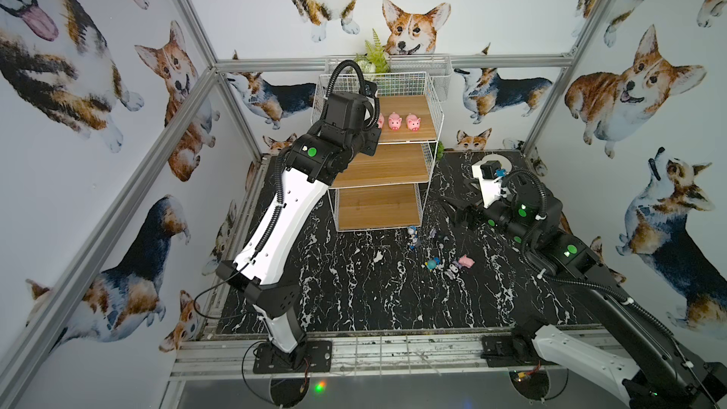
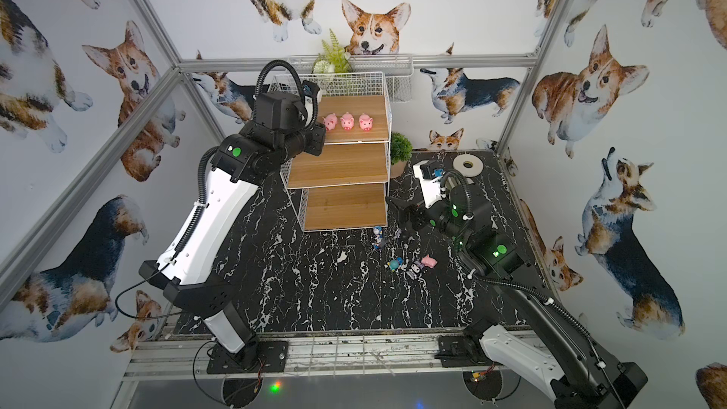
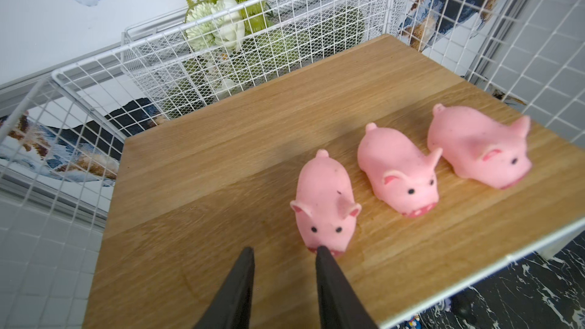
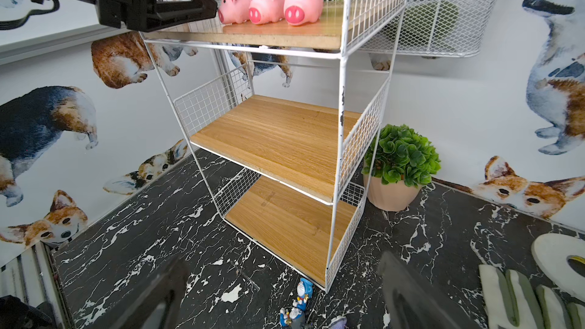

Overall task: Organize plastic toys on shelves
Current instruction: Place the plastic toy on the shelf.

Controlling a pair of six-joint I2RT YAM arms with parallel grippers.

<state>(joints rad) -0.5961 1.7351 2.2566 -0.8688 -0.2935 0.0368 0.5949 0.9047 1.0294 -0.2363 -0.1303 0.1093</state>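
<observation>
3 pink pigs stand in a row on the top shelf [image 3: 221, 153] of the wire rack [image 4: 343, 115], all facing its front edge. The left gripper [image 3: 285, 250] sits right in front of the nearest pig [image 3: 324, 197], its jaws partly apart with nothing between them. One fingertip [image 3: 321, 250] is at that pig's snout, touching or just short of it. From here, any forward nudge would likely shove this pig toward the rear of the shelf, not into the middle pig [image 3: 399, 172], which stands just beside it. A sticky pull back could drag it off the edge. The 2 lower shelves are bare. The 4th pig [image 1: 466, 260] and the small blue and dark figures [image 1: 432, 264] lie bunched on the table [image 1: 354, 289]. The right gripper [image 4: 280, 259] hangs spread wide and empty near them. Jaws that wide risk knocking the neighbours aside.
</observation>
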